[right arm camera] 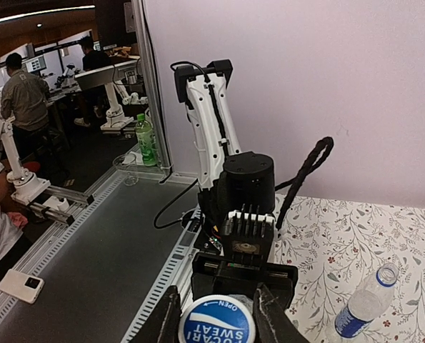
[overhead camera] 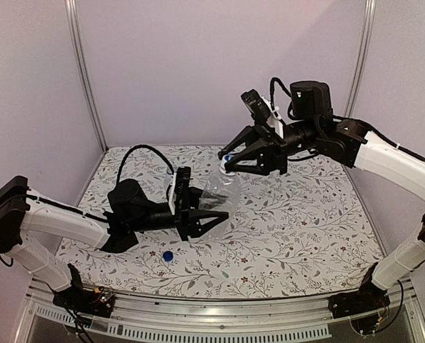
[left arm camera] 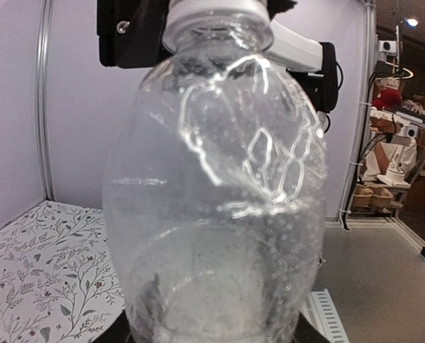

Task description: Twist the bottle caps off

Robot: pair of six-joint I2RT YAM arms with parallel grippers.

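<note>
My left gripper [overhead camera: 211, 213] is shut on the plain clear bottle [overhead camera: 219, 191] and holds it tilted above the table. The bottle fills the left wrist view [left arm camera: 212, 214]. A whitish cap with a blue top [right arm camera: 217, 325] sits on its neck and also shows in the left wrist view [left arm camera: 216, 13]. My right gripper [overhead camera: 228, 166] is opening around this cap, one finger [right arm camera: 166, 320] on each side. A solid blue cap [overhead camera: 168, 256] lies loose on the table in front of the left arm. The blue-label bottle [right arm camera: 366, 304] stands upright with an open mouth.
The flower-patterned table cover [overhead camera: 305, 229] ends at a metal rail [overhead camera: 198, 314] at the near edge. Purple walls and corner posts [overhead camera: 83, 78] enclose the back and sides. The left arm's cable [overhead camera: 137, 151] loops above the table.
</note>
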